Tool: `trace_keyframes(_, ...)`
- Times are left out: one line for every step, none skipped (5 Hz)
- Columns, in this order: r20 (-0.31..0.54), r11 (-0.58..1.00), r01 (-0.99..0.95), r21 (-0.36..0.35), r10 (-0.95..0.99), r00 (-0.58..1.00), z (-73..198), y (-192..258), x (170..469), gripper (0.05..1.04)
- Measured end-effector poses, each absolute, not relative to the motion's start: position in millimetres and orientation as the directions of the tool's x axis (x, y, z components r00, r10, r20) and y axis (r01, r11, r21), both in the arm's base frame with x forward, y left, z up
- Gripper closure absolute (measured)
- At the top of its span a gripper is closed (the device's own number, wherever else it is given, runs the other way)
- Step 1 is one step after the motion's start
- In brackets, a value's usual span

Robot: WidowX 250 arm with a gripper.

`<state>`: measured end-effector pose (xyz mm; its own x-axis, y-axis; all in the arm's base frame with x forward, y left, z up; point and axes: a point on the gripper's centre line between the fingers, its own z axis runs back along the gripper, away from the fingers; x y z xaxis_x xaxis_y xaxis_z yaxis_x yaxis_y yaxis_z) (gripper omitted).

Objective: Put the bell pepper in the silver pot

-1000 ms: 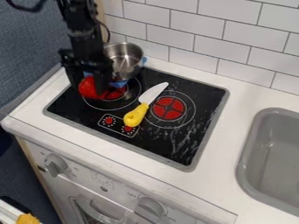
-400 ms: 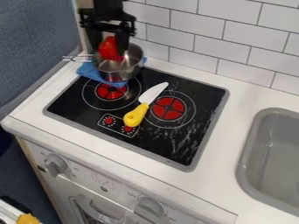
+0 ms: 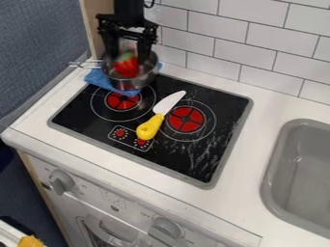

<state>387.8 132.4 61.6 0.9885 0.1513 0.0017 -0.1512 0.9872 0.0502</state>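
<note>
Claw spread, released, over silver pot | bell pepper inside pot | risk: claw snagging pot's rim while lifting could tip it

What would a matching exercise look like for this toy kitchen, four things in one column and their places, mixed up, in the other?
Things
1. Red bell pepper
2. Yellow-handled toy knife
3. Blue cloth
4. Grey sink basin

Places
A. Set into the white counter
B. At the mouth of the silver metal pot
C. Partly beneath the pot
D. Lying on the black stovetop

Right pairs: 1-B, 2-D, 3-C, 4-A
</note>
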Motion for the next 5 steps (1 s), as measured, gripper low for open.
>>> trace_keyframes(0.005,0.991,-0.122,0.051,0.122,0.993,59,129,388,0.081)
trace_keyframes(0.059,0.996,-0.073,0.048,0.070,0.996,77,113,394,0.084)
trace_keyframes(0.143,0.999,-0.006,0.050,-0.001,0.990,109,86,392,0.084)
trace_keyframes(0.129,0.998,0.041,0.047,-0.047,0.991,105,74,384,0.084)
trace_keyframes(0.128,0.998,0.041,0.044,-0.046,0.991,104,73,384,0.084)
